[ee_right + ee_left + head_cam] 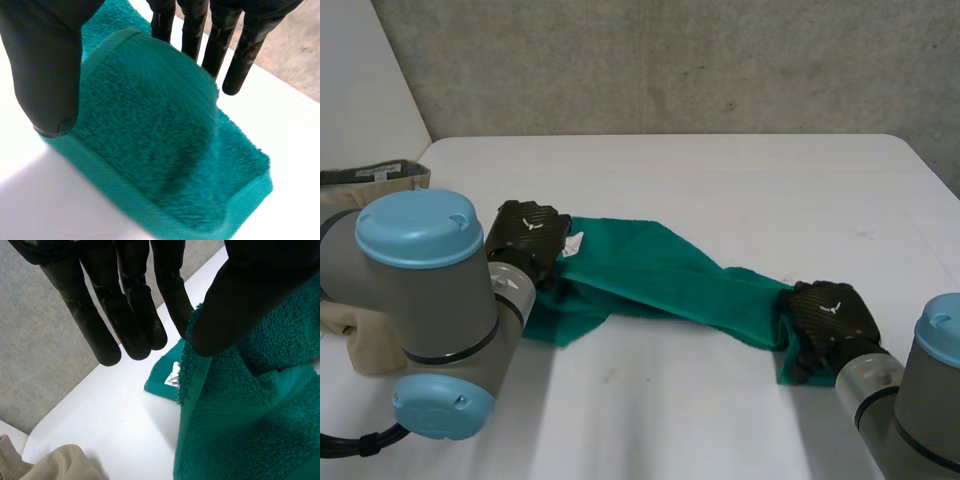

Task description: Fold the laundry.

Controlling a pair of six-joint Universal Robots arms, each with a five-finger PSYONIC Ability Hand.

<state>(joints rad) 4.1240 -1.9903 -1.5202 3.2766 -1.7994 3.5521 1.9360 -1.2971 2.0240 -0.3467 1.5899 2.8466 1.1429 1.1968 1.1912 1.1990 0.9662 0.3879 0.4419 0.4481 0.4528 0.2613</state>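
A white table (720, 180) with a rounded far right corner carries a green towel (660, 275), which stretches in a twisted band from left of the middle towards the near right. Its left end bunches on the surface, with a small white tag (572, 242) showing, and its right end is bunched at my right hand. A beige cloth (365, 340) lies crumpled at the left edge. Towards the far left corner is a strip of grey and cream fabric (375, 177); whether it rests on the table cannot be told
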